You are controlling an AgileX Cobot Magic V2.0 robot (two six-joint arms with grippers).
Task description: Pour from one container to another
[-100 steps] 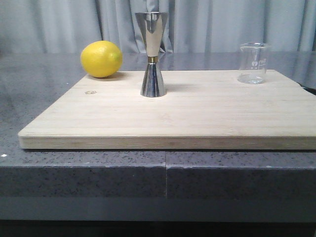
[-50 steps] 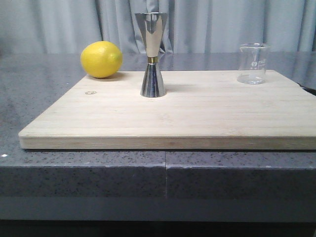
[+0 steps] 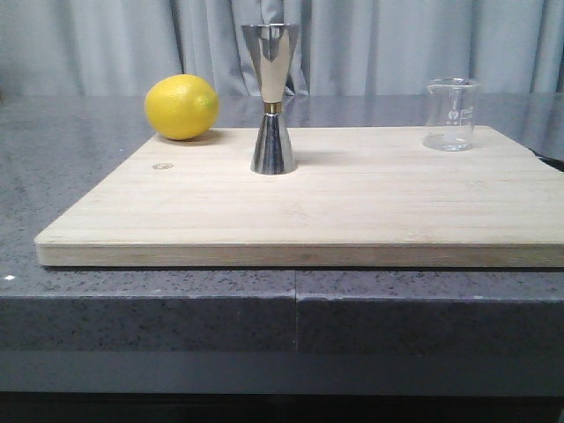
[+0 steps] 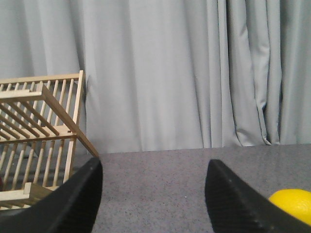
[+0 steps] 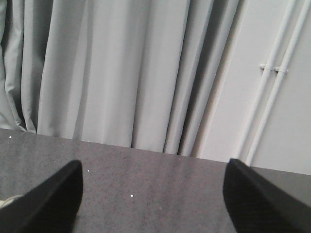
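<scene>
A small clear glass beaker (image 3: 452,114) stands upright at the far right of the wooden board (image 3: 308,207). The tall steel double jigger (image 3: 272,98), hourglass-shaped with a gold band, stands upright near the board's back middle. Neither gripper appears in the front view. My left gripper (image 4: 154,174) is open over bare grey counter, nothing between its black fingers (image 4: 77,199). My right gripper (image 5: 154,175) is also open over the counter, holding nothing. Beaker and jigger do not show in either wrist view.
A yellow lemon (image 3: 181,106) lies at the board's back left; its edge shows in the left wrist view as the lemon (image 4: 293,204). A wooden dish rack (image 4: 36,141) stands beside the left gripper. Grey curtains (image 3: 397,44) hang behind the speckled counter (image 3: 159,308).
</scene>
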